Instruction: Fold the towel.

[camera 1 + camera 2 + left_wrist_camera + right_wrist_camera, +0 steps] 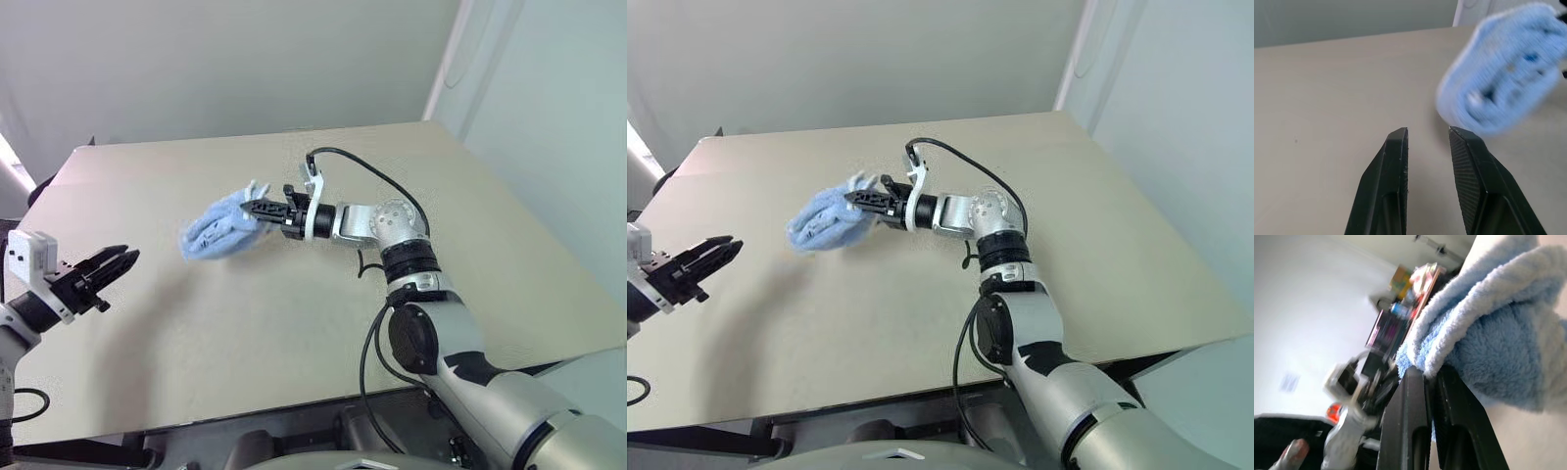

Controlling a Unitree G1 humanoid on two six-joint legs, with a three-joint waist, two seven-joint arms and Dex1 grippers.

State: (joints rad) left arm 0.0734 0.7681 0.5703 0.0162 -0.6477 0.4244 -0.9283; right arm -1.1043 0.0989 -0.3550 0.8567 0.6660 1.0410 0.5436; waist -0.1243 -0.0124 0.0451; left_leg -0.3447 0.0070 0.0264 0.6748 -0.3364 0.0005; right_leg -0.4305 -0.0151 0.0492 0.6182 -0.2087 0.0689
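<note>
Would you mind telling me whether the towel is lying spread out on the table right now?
No. The towel hangs bunched in a clump, pinched at one edge by the right pincer above the table.

The light blue terry towel (217, 231) is bunched and folded over, held raised above the tabletop (294, 313), hanging toward nine o'clock.

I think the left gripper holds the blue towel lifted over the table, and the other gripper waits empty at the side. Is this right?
Not quite: the arms are swapped. The right gripper is shut on the towel, lifted over the table, as the right wrist view shows with cloth pinched between its fingers. The left gripper is the one that waits empty at the side, its fingers apart.
</note>
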